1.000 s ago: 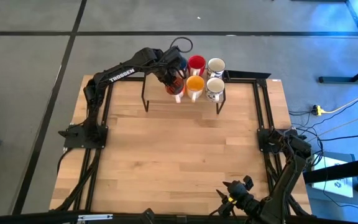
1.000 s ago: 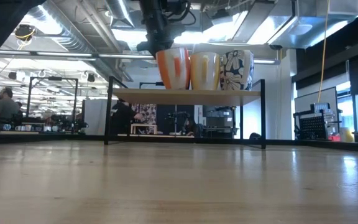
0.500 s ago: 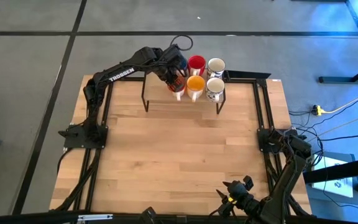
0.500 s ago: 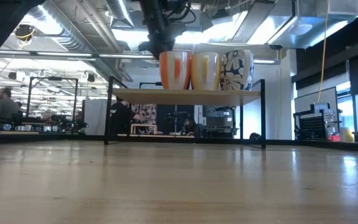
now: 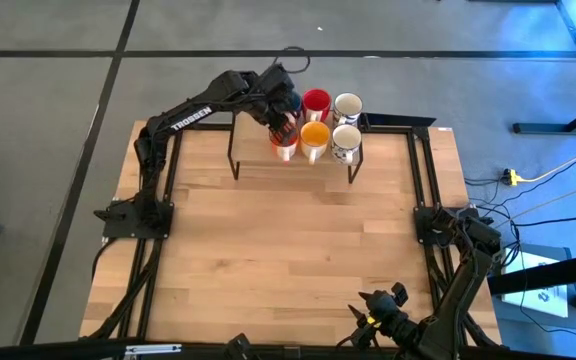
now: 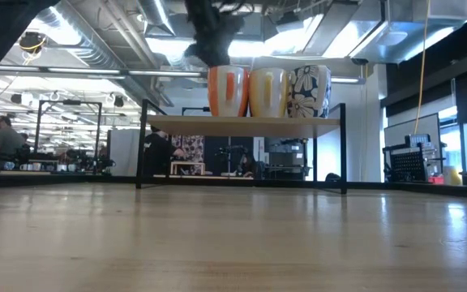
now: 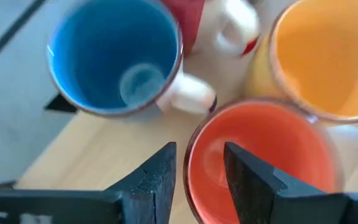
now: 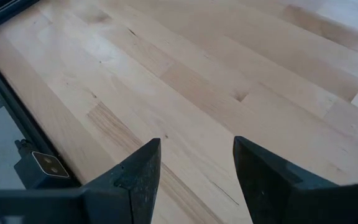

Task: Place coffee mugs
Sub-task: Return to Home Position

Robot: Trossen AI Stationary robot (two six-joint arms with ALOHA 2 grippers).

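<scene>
Six coffee mugs stand on their bases on a raised shelf at the table's far edge. The front row holds the orange mug, the yellow-orange mug and a white printed mug. Behind them are the blue mug, the red mug and a white mug. My left gripper hovers open above the orange mug, one finger over its hollow and one outside its rim, apart from it. My right gripper waits open near the table's near right corner.
The shelf stands on thin black legs over the far part of the wooden table. Black frames run along the table's left and right sides. The mugs stand close together, the blue mug's handle next to the orange mug.
My left gripper has opened and let go of the orange mug, then risen a little above it. The mug has shifted slightly toward the yellow-orange mug and now stands upright on the shelf beside it.
</scene>
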